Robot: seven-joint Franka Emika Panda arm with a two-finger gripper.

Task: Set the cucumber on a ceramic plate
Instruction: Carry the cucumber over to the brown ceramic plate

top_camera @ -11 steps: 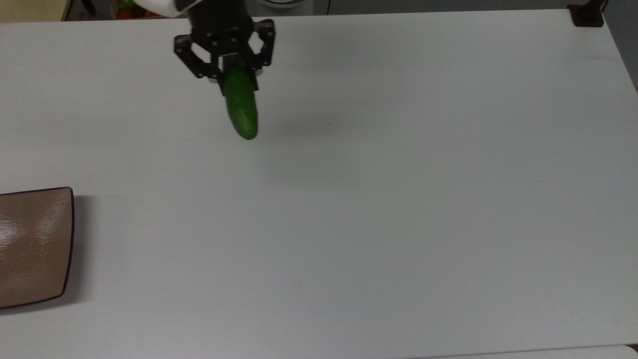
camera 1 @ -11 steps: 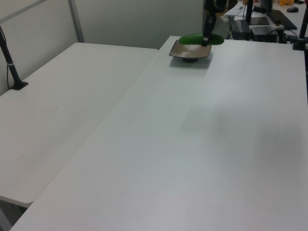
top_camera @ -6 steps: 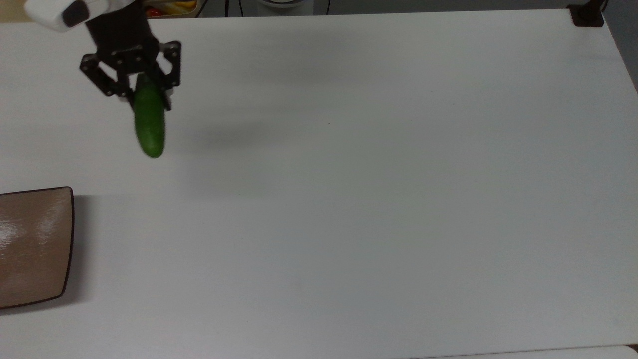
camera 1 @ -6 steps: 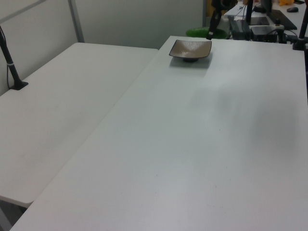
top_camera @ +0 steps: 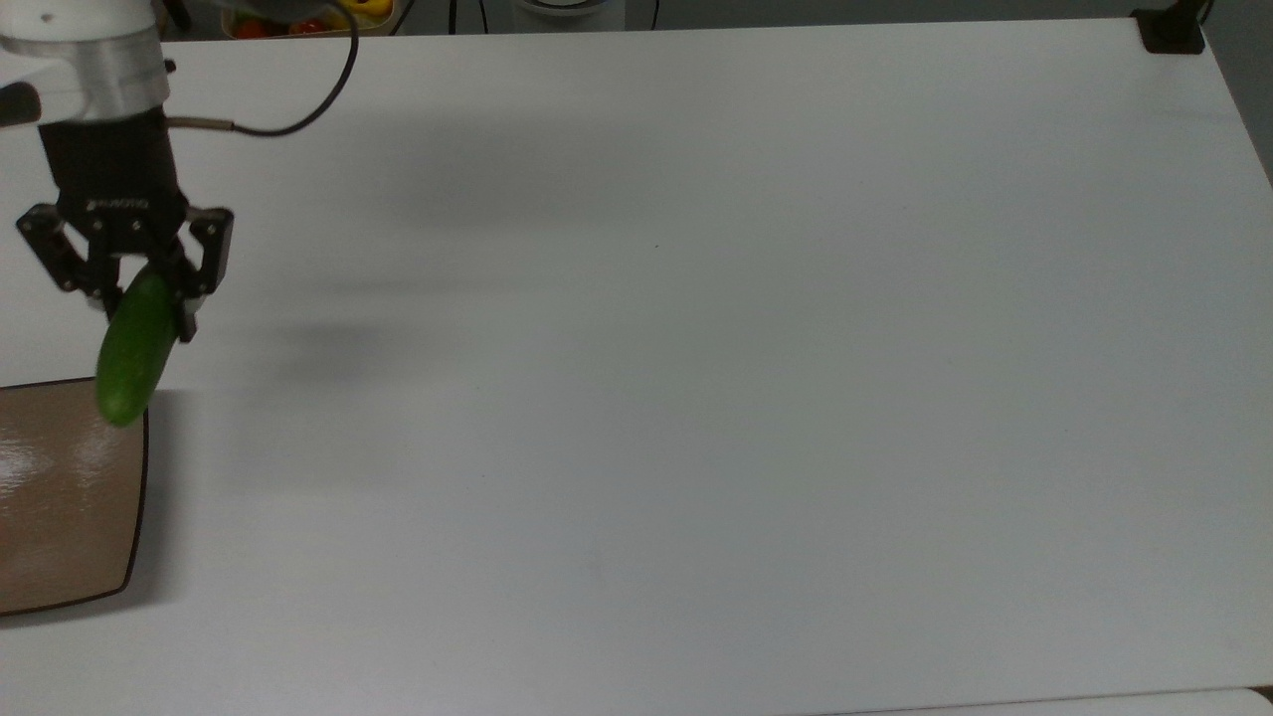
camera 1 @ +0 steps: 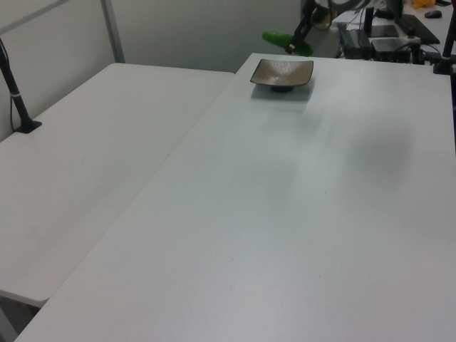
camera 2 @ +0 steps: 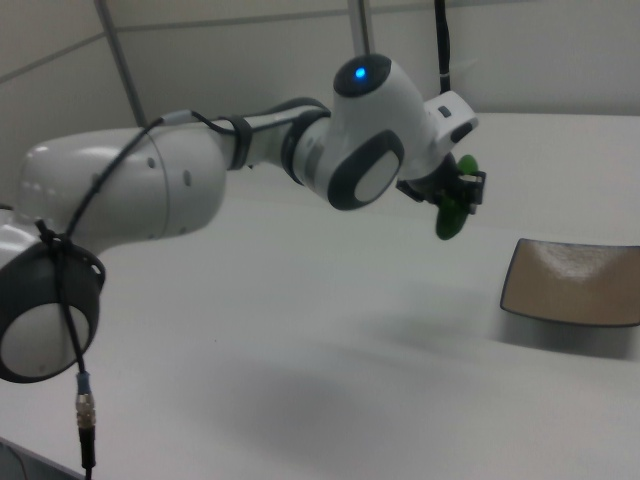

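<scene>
Gripper (top_camera: pixel 144 298) shifted toward the top view's left, jaws clamped on cucumber (top_camera: pixel 132 350); its free tip overlaps ceramic plate (top_camera: pixel 70 497) corner, plate centre further left.

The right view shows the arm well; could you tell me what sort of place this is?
Probably a robotics lab: a Franka arm works over plain white tables, with monitors and cabling on benches behind.

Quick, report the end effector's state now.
End effector: closed on the cucumber, carried above the table near the ceramic plate.
</scene>
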